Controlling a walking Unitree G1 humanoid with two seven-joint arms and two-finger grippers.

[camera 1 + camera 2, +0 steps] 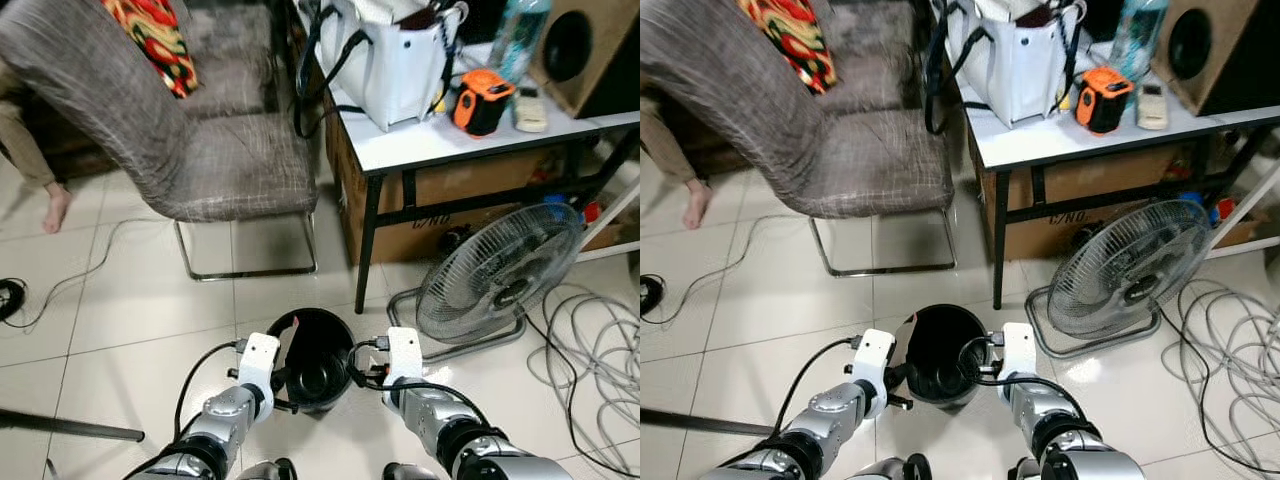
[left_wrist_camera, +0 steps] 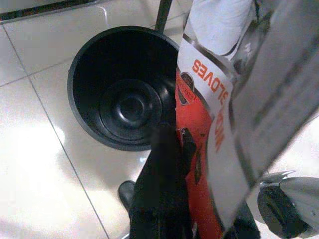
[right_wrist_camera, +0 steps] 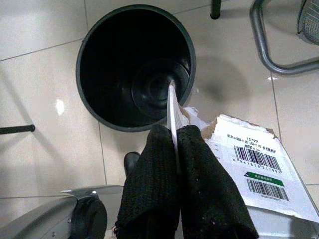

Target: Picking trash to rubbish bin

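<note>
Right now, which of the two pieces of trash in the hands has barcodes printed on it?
The white torn package pinched in the right hand. The piece in the left hand is a red and white glove packet instead.

The left gripper (image 2: 172, 144) has its two black fingers (image 2: 162, 164) closed on a red and white glove package (image 2: 204, 149), whose orange lettering reads "LOVES" upside down. The package hangs beside the rim of a round black rubbish bin (image 2: 84, 55), which stands upright on glossy pale floor tiles (image 2: 35, 164). A grey printed flap (image 2: 279, 94) of packaging crosses one corner. A silver arm joint (image 2: 286, 204) shows near it.
</note>
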